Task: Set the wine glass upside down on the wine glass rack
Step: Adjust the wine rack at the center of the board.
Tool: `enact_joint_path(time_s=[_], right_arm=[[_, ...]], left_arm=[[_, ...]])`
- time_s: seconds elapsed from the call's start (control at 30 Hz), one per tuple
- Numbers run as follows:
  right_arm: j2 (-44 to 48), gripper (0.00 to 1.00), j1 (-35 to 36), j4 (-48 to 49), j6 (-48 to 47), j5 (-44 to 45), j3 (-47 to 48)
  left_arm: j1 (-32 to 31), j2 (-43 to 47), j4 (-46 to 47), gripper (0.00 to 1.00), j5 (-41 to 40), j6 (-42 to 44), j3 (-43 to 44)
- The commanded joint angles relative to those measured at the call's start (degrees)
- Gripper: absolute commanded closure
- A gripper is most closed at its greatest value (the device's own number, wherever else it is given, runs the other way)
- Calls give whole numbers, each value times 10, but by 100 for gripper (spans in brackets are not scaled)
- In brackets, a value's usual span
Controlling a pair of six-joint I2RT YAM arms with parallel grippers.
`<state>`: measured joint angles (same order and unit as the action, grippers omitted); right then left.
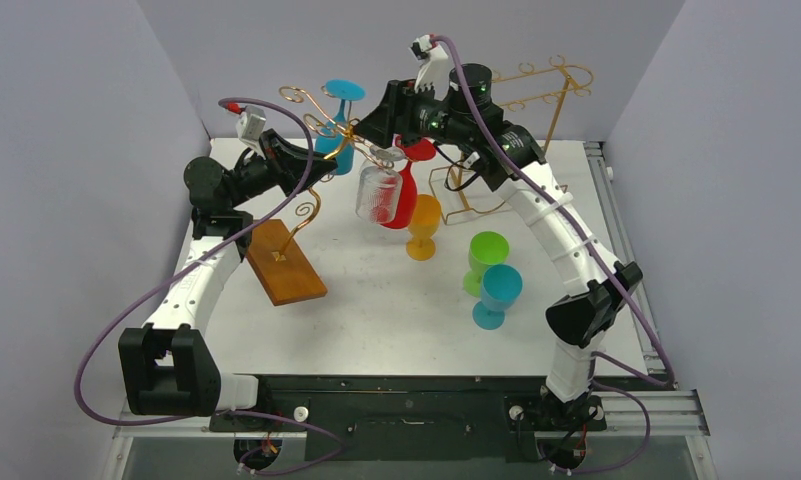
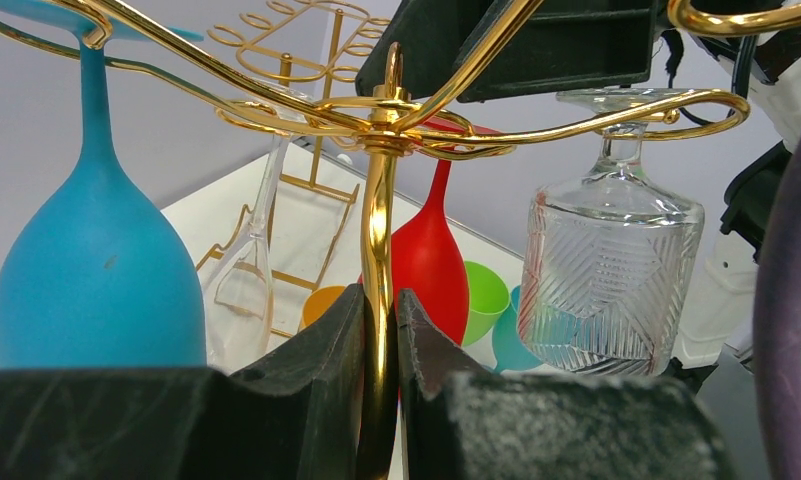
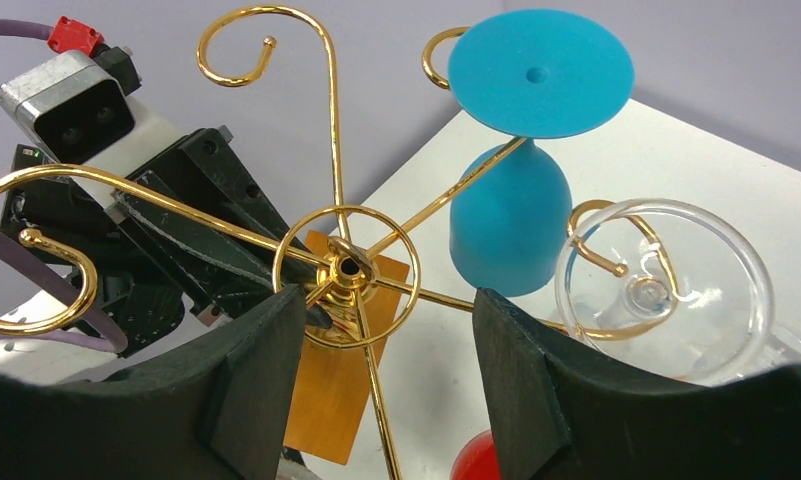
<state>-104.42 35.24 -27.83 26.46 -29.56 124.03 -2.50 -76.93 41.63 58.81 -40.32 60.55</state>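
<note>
The gold wine glass rack point(image 1: 284, 262) leans, its wooden base tilted on the table. My left gripper point(image 1: 328, 165) is shut on its stem point(image 2: 380, 250). A clear ribbed wine glass point(image 1: 378, 192) hangs upside down from a curled arm, its foot caught in the curl point(image 3: 666, 290); it also shows in the left wrist view point(image 2: 609, 280). A blue glass point(image 1: 341, 120) and a red glass point(image 1: 408, 190) hang upside down from other arms. My right gripper point(image 1: 374, 128) is open and empty just above the rack's hub point(image 3: 346, 268), left of the clear glass.
An orange glass point(image 1: 424, 226), a green glass point(image 1: 487, 256) and a teal glass point(image 1: 498, 295) stand upright on the table right of the rack. A taller gold wire frame rack point(image 1: 536, 100) stands at the back right, behind my right arm.
</note>
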Motion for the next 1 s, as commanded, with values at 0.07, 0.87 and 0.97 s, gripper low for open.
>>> enact_joint_path(time_s=[0.07, 0.87, 0.97], right_arm=[[-19, 43, 10, 58, 21, -54, 22], [-41, 100, 19, 98, 26, -68, 33], [-45, 100, 25, 80, -1, -58, 47]], left_arm=[[3, 51, 105, 100, -39, -27, 39], [3, 45, 99, 98, -48, -19, 28], [3, 43, 93, 93, -45, -14, 23]])
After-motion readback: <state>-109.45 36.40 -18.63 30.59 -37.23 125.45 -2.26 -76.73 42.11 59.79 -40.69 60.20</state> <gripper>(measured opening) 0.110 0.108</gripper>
